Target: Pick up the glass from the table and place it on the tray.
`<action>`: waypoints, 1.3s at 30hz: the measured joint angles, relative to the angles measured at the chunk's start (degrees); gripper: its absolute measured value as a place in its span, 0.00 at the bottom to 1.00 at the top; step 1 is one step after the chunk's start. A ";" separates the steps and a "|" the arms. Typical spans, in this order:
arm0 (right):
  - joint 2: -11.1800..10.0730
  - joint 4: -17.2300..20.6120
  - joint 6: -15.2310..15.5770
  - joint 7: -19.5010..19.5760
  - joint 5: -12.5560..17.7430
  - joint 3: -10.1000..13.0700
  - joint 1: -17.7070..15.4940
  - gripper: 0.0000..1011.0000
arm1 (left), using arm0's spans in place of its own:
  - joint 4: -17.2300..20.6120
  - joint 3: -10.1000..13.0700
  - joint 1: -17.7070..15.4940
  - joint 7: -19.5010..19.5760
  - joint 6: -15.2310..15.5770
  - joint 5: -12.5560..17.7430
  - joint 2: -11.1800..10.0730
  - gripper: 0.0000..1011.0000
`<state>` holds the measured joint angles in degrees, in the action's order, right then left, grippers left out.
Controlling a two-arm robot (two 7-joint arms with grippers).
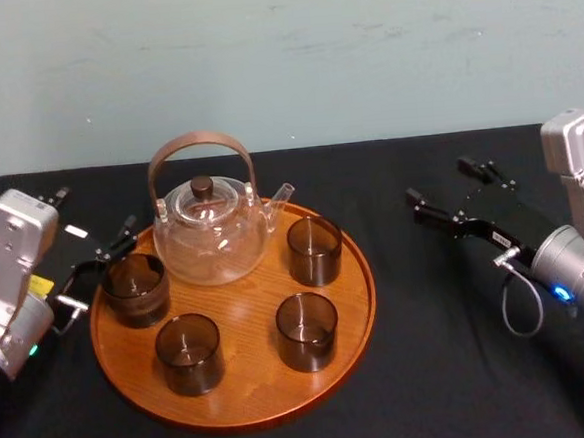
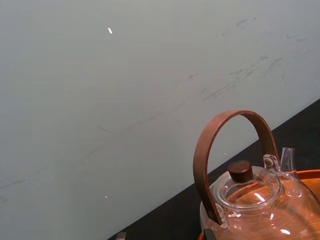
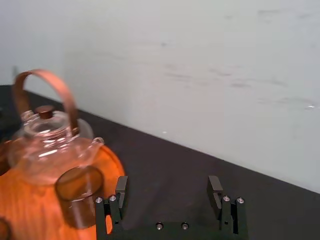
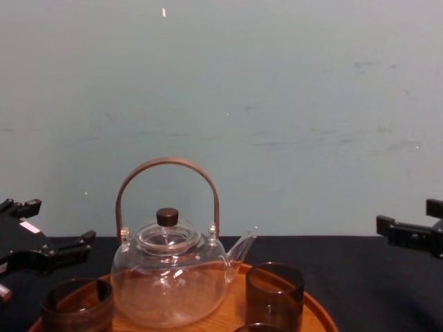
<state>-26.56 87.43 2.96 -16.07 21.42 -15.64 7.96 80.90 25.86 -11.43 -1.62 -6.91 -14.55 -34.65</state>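
The round orange-brown wooden tray [image 1: 244,323] carries a clear glass teapot [image 1: 211,235] and several dark smoky glasses. One glass [image 1: 134,288] stands upright on the tray's left edge. My left gripper [image 1: 101,275] sits right beside it on the outer side, open, its fingertips above and beyond the glass's rim and not pressing on it. In the chest view that glass [image 4: 76,304] is low on the left, in front of the left gripper [image 4: 59,221]. My right gripper [image 1: 438,181] hovers open over the black table to the right of the tray, and its wrist view [image 3: 167,185] shows nothing between the fingers.
Other glasses stand at the tray's back right [image 1: 314,249], front right [image 1: 307,330] and front left [image 1: 188,354]. The teapot's tall wooden handle [image 1: 199,145] rises at the back. A pale wall closes off the far side of the black table [image 1: 453,368].
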 joint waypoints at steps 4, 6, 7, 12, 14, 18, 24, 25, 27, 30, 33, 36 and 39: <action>1.73 -1.13 -1.75 1.94 -1.39 0.63 -0.30 0.99 | 0.00 0.00 0.00 0.00 0.00 0.00 0.00 0.99; 2.65 -1.98 -2.31 2.65 -2.04 0.86 -0.29 0.99 | 0.00 0.00 0.00 0.00 0.00 0.00 0.00 0.99; 2.93 -2.28 -2.39 2.78 -2.19 0.95 -0.27 0.99 | 0.00 0.00 0.00 0.00 0.00 0.00 0.00 0.99; 4.04 -3.40 -2.60 3.18 -2.98 1.34 -0.13 0.99 | 0.00 0.00 0.00 0.00 0.00 0.00 0.00 0.99; 4.00 -3.39 -2.63 3.22 -2.98 1.35 -0.13 0.99 | 0.00 0.00 0.00 0.00 0.00 0.00 0.00 0.99; 3.96 -3.34 -2.66 3.26 -2.97 1.35 -0.15 0.99 | 0.00 0.00 0.00 0.00 0.00 0.00 0.00 0.99; 3.94 -3.25 -2.68 3.29 -2.97 1.34 -0.18 0.99 | 0.00 0.00 0.00 0.00 0.00 0.00 0.00 0.99; 3.93 -3.23 -2.69 3.30 -2.97 1.34 -0.19 0.99 | 0.00 0.00 0.00 0.00 0.00 0.00 0.00 0.99; 3.92 -3.21 -2.69 3.31 -2.96 1.34 -0.20 0.99 | 0.00 0.00 0.00 0.00 0.00 0.00 0.00 0.99; 3.90 -3.18 -2.69 3.33 -2.95 1.33 -0.22 0.99 | 0.00 0.00 0.00 0.00 0.00 0.00 0.00 0.99; 3.89 -3.17 -2.69 3.34 -2.95 1.33 -0.23 0.99 | 0.00 0.00 0.00 0.00 0.00 0.00 0.00 0.99; 3.87 -3.16 -2.69 3.35 -2.95 1.33 -0.24 0.99 | 0.00 0.00 0.00 0.00 0.00 0.00 0.00 0.99; 3.86 -3.14 -2.69 3.35 -2.94 1.33 -0.24 0.99 | 0.00 0.00 0.00 0.00 0.00 0.00 0.00 0.99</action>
<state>-22.70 84.29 0.26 -12.72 18.49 -14.31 7.72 80.90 25.86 -11.43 -1.62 -6.91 -14.55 -34.64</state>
